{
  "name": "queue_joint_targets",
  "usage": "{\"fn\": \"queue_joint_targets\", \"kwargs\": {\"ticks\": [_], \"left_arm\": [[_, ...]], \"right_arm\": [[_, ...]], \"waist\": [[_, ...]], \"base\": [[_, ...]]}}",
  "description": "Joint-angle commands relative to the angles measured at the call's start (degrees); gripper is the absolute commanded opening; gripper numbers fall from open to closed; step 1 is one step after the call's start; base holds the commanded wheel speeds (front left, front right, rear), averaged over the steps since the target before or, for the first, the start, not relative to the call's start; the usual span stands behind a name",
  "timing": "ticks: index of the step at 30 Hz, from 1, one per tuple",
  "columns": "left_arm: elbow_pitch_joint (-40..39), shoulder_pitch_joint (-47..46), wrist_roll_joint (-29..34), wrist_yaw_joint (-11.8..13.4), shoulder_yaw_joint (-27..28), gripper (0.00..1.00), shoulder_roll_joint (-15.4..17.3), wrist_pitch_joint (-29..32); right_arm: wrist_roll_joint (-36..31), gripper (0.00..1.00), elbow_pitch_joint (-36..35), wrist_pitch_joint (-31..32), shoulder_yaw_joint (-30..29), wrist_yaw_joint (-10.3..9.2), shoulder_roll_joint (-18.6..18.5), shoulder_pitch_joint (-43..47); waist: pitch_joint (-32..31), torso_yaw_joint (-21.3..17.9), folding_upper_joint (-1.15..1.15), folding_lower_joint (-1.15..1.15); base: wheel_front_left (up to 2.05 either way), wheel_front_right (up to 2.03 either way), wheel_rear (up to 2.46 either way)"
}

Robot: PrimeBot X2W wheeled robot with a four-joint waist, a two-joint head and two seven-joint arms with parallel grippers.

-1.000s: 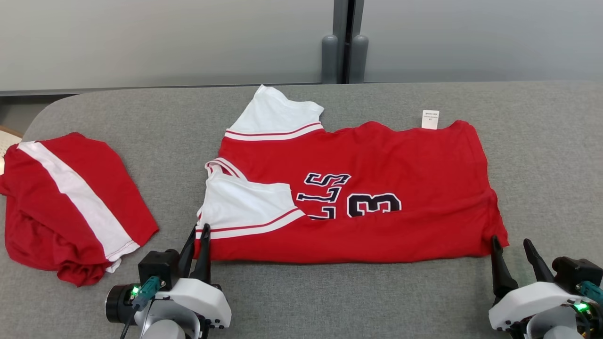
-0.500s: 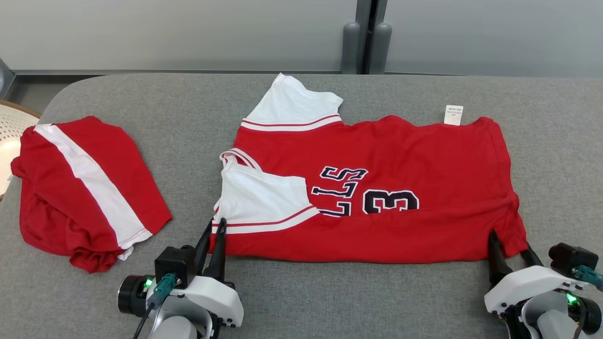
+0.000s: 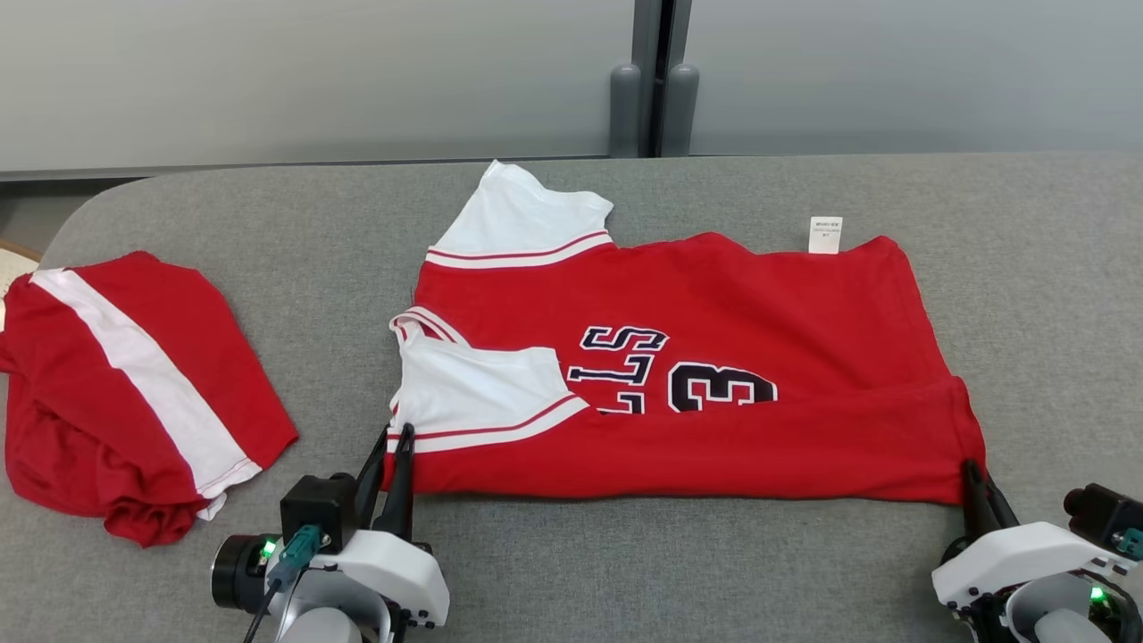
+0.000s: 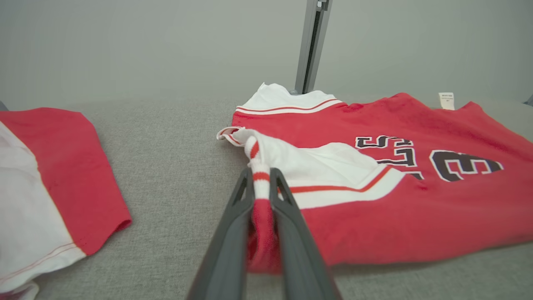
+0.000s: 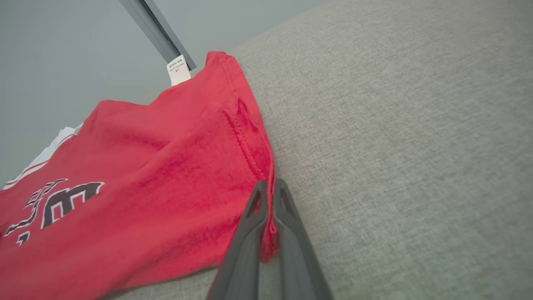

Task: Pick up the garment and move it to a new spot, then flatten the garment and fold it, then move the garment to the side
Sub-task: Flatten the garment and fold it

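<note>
Fold step, I reckon: the garment point(image 3: 714, 295) lies flat mid-frame on the grey table point(image 3: 625, 572), with its near edge by both grippers. My left gripper point(image 3: 397, 438) pinches the corner by the white sleeve at lower left. My right gripper point(image 3: 973, 473) is clamped on the hem corner at lower right. Next I'd open both grippers and let go of the corners near the bottom edge.

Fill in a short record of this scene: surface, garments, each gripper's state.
Surface: grey fabric surface
Main garment: red jersey with white sleeves and dark lettering, spread out, near side folded over
Left arm: left gripper shut on the jersey's near left corner
Right arm: right gripper shut on its near right corner
Other garment: rumpled red garment with a white stripe, at left
</note>
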Motion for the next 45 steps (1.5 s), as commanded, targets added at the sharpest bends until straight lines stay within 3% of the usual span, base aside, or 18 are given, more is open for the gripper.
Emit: {"fn": "queue_joint_targets", "kwargs": {"ticks": [1, 12, 20, 28, 33, 34, 35, 36, 37, 38, 45], "left_arm": [[0.4, 0.6, -0.5, 0.2, 0.5, 0.00, 0.3, 0.0], [4.8, 4.1, -3.4, -3.0, 2.1, 0.00, 1.2, 0.1], [0.1, 7.7, -4.6, -5.0, 1.1, 0.00, 3.9, 4.7], [-8.8, 13.7, -5.0, -6.5, -1.9, 0.00, 6.0, 13.7], [-13.0, 15.8, -5.2, -5.5, -2.3, 0.00, 6.7, 16.3], [-13.5, 15.9, -5.0, -5.2, -2.2, 0.00, 6.8, 16.1], [-13.9, 16.0, -4.8, -4.8, -2.1, 0.04, 6.8, 15.9], [-14.2, 16.1, -4.5, -4.5, -2.2, 0.45, 6.8, 15.7], [-14.4, 16.0, -4.4, -4.3, -2.1, 0.94, 6.8, 15.4], [-14.6, 15.9, -4.3, -3.9, -2.0, 1.00, 6.7, 15.0], [-15.6, 13.2, -4.6, -2.2, -0.5, 1.00, 5.7, 10.3]], "right_arm": [[0.9, 0.00, -0.6, 0.3, 0.5, -0.14, -1.2, 1.0], [9.6, 0.00, -10.6, 7.2, 5.7, -0.14, -7.4, 7.4], [14.1, 0.00, -19.8, 16.3, 6.7, -0.14, -11.6, 13.3], [12.5, 0.00, -25.3, 21.3, 3.8, -0.13, -11.2, 19.4], [10.4, 0.00, -26.7, 23.1, 0.6, -0.13, -9.8, 22.1], [9.7, 0.32, -27.0, 23.1, -0.2, -0.13, -9.4, 22.4], [8.8, 1.00, -27.1, 22.8, -0.9, -0.13, -9.0, 22.5], [8.2, 1.00, -27.2, 22.9, -1.7, -0.13, -8.5, 22.7], [7.5, 1.00, -27.4, 23.3, -2.2, -0.13, -8.1, 22.7], [6.7, 1.00, -27.8, 23.4, -2.7, -0.09, -7.8, 22.5], [-0.1, 1.00, -31.9, 17.8, -5.7, -0.09, -6.4, 19.3]], "waist": [[-0.4, -0.5, 0.00, 0.00], [-3.7, -3.0, 0.00, 0.00], [-4.9, -3.3, 0.00, 0.00], [-5.7, -3.0, 0.00, 0.00], [-6.5, -2.7, 0.00, 0.00], [-6.6, -2.7, 0.00, 0.00], [-6.8, -2.7, 0.00, 0.00], [-6.9, -2.7, 0.00, 0.00], [-7.0, -2.7, 0.00, 0.00], [-7.0, -2.8, 0.00, 0.00], [-6.3, -3.2, 0.00, 0.00]], "base": [[0.00, 0.00, 0.00], [0.00, 0.00, 0.00], [0.00, 0.00, 0.00], [0.00, 0.00, 0.00], [0.00, 0.00, 0.00], [0.00, 0.00, 0.00], [0.00, 0.00, 0.00], [0.00, 0.00, 0.00], [0.00, 0.00, 0.00], [0.00, 0.00, 0.00], [0.00, 0.00, 0.00]]}}
